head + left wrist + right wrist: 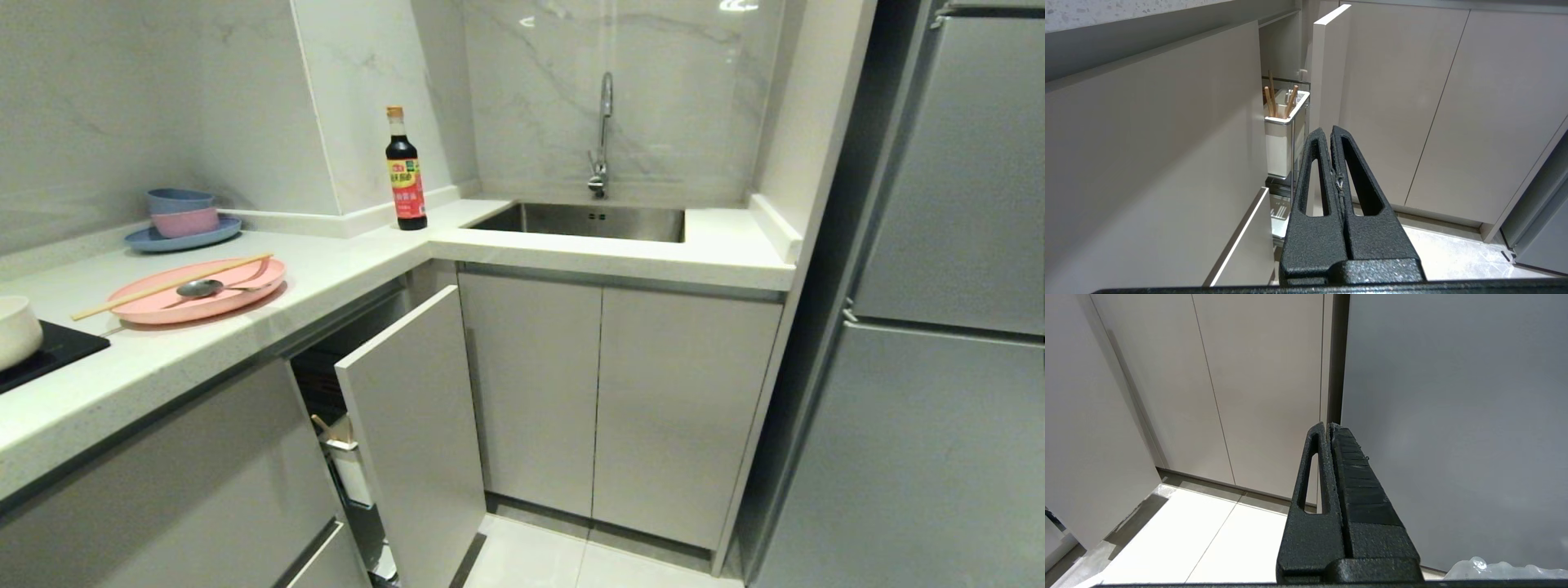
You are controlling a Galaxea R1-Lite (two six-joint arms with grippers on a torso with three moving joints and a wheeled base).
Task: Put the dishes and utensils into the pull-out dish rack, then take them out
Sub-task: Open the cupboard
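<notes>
Grey cabinet fronts fill most of what is visible, and the largest task piece among them is the pull-out dish rack (384,441), standing partly drawn out below the worktop (343,269) on the robot's left side, its flat pale front panel (416,425) angled out into the aisle. Behind that panel the left wrist view shows chrome wire and the white utensil cup (1284,134), which has some wooden sticks poking up from it.

Up on the worktop, above and further left of the rack, lies the salmon-pink plate (196,290). Across it rest the chopsticks (171,284), their long axis running roughly along the counter's front edge, and the small spoon (202,287) lies beside them on the plate. The cream-white bowl (16,331) sits at the far left edge of the head view, on a black hob (57,349).

Neither arm shows in the head view. The left gripper (1329,132) hangs low with its jaws pressed together and empty, pointing toward the rack's cup and panel edge. The right gripper (1329,428) is likewise closed on nothing, facing cabinet doors and a grey fridge side (1453,416), well away from the dishes.

Everything to be loaded lies leftward and higher than both grippers, so I judge the left arm the nearer one for a first pick.
</notes>
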